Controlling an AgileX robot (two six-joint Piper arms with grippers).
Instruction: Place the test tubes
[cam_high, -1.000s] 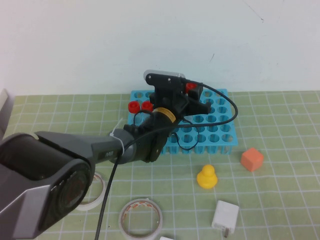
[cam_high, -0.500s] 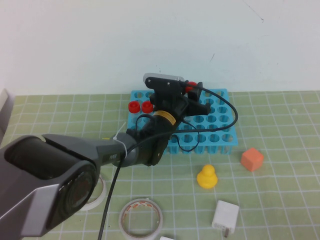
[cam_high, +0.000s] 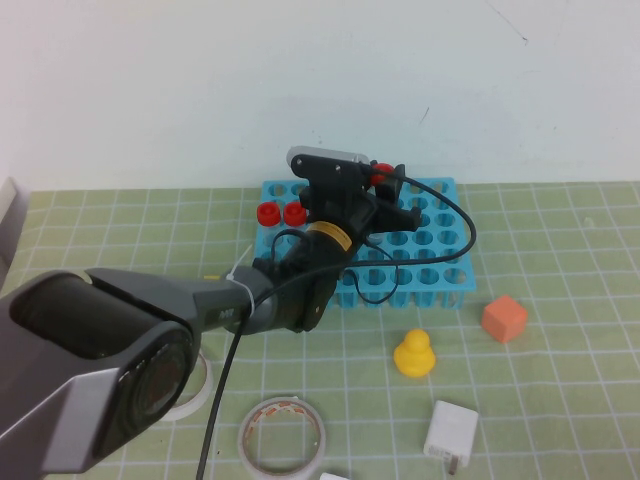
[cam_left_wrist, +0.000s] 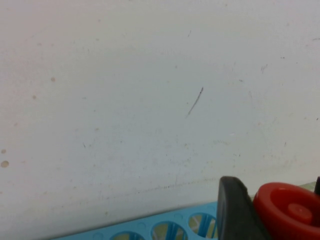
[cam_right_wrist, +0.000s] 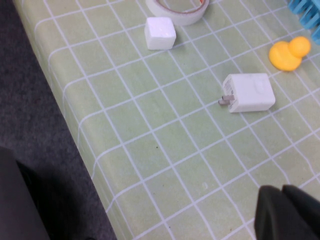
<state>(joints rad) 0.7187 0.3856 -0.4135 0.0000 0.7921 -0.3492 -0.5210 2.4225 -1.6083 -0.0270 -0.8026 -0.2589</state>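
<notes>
In the high view's centre we keep our left gripper (cam_high: 383, 183), jaws half closed on a red-capped test tube (cam_left_wrist: 289, 211), over the blue plastic rack (cam_high: 430, 250) for insertion. Our right gripper (cam_right_wrist: 285, 212) hangs above the green tabletop (cam_right_wrist: 165, 125), jaws shut and empty.

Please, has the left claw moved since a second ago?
No: left claw, gripping a red-capped test tube, stayed over the rack; right claw shut over the mat.

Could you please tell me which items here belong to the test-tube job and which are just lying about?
Job: blue rack; two red-capped tubes seated in it; third tube held by the left gripper over the rack.

Lying about: yellow duck, orange cube, white charger, tape roll, white block. The right gripper, shut, is idle over the mat.
</notes>
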